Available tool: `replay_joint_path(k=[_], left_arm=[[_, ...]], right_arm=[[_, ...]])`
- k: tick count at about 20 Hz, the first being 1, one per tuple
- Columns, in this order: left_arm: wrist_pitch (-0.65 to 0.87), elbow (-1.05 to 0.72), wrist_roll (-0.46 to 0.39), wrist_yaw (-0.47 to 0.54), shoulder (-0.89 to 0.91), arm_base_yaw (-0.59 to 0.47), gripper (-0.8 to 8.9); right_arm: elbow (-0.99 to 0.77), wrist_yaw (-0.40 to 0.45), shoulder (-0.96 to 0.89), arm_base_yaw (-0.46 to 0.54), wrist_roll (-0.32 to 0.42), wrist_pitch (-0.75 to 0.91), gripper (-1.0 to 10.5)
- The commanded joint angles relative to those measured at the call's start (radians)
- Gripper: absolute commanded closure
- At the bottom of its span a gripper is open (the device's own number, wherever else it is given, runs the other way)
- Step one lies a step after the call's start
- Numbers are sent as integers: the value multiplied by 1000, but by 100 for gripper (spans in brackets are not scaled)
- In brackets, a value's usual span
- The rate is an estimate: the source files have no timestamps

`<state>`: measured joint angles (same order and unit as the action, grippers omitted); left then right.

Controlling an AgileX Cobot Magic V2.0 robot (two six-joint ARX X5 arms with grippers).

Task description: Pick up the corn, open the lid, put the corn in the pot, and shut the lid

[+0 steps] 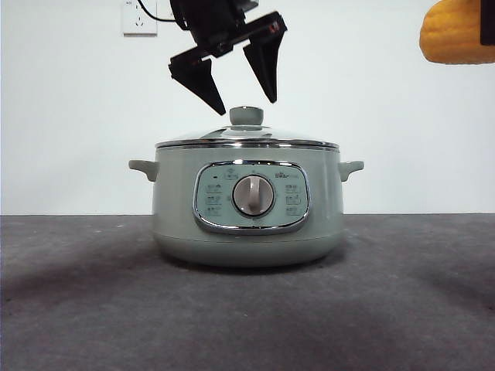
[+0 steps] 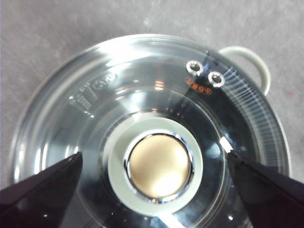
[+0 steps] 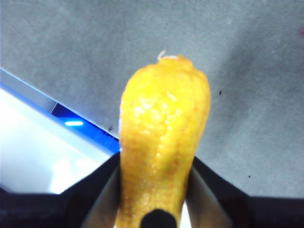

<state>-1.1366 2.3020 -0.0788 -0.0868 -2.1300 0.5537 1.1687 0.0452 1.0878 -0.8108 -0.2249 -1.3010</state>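
Corn (image 1: pixel 456 32) is up in the top right corner of the front view, well off the worktop (image 1: pixel 77 309), clamped between the right gripper (image 3: pixel 156 190) jaws so the cob pokes out past them. Lid (image 1: pixel 247 139) is sitting closed on the sage-green pot (image 1: pixel 247 232), which is dead centre of the frame with its dial facing the camera. Left gripper (image 1: pixel 240 97) hangs just above the lid's knob (image 2: pixel 156 166), jaws spread wide either side of it, gripping nothing and not touching it.
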Motion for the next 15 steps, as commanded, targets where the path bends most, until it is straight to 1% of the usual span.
replay_joint_path(k=[1, 3, 9, 10, 12, 15], left_arm=[[3, -1, -1, 2, -17, 3, 192], [0, -1, -3, 1, -19, 2, 276], [-21, -1, -31, 1, -39, 2, 290], [-21, -1, -31, 1, -40, 2, 322], [-15, -1, -31, 1, -43, 3, 472], [-14, -1, -43, 1, -43, 3, 760]], right_arm=[[-1, 0, 0, -1, -11, 5, 957], [-1, 0, 0, -1, -11, 7, 957], [-1, 0, 0, -1, -11, 22, 957], [-1, 0, 0, -1, -10, 22, 957], [-1, 0, 0, -1, -11, 21, 957], [-1, 0, 0, -1, -11, 22, 957]])
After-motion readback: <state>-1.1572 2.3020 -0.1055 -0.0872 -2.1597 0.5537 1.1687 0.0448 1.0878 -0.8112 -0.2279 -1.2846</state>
